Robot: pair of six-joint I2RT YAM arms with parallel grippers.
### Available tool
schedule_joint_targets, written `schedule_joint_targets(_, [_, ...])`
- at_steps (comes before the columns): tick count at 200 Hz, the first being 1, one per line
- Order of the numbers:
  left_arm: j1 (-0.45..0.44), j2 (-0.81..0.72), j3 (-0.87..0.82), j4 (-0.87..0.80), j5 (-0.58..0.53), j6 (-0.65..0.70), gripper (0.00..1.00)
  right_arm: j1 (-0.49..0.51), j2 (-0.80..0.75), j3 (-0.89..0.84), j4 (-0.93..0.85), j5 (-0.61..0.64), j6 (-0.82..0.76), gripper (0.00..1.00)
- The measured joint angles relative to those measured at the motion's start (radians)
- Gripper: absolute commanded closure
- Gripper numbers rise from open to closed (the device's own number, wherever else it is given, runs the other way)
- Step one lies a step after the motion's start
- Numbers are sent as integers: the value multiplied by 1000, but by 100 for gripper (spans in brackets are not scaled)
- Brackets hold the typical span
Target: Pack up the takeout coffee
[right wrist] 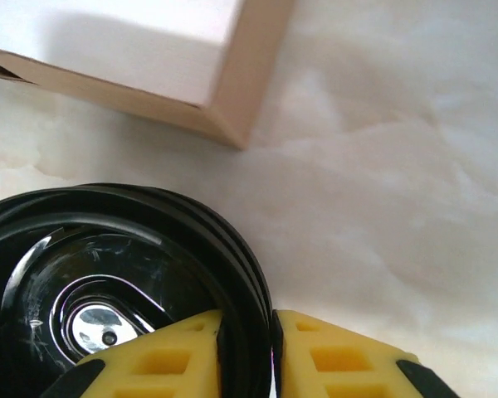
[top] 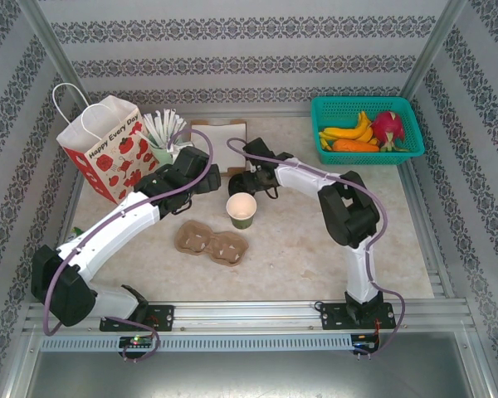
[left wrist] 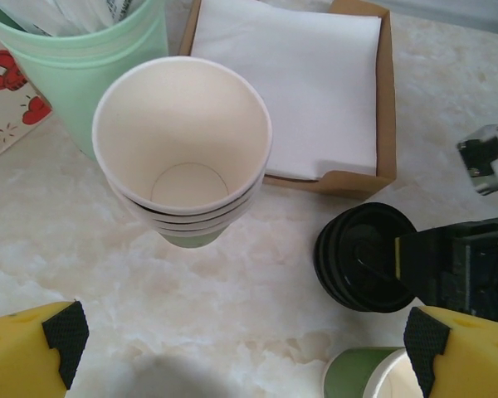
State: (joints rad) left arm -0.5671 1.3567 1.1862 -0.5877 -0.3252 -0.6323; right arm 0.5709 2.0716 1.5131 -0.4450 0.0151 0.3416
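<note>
The takeout coffee cup, olive-green outside and cream inside, stands open and lidless mid-table; its rim shows at the bottom of the left wrist view. Just behind it sits a stack of black lids. My right gripper is shut on the stack's top rim, one yellow finger inside the rim and one outside. My left gripper hangs open over bare table, near a stack of nested cups, with nothing between its fingers.
A mint-green cup of straws and a cardboard napkin box stand at the back. A red-flowered paper bag is back left. A pulp cup carrier lies in front. A teal fruit basket sits back right.
</note>
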Motion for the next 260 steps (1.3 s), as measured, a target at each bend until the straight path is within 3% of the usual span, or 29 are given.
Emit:
schedule_joint_targets(57, [0, 43, 0, 25, 61, -27, 0, -55, -99, -116, 42, 30, 56, 77])
schedule_joint_targets(213, [0, 103, 32, 33, 143, -57, 0, -64, -151, -149, 91, 76, 56, 86])
schedule_joint_targets(260, [1, 112, 42, 83, 253, -44, 0, -62, -232, -218, 109, 116, 56, 86])
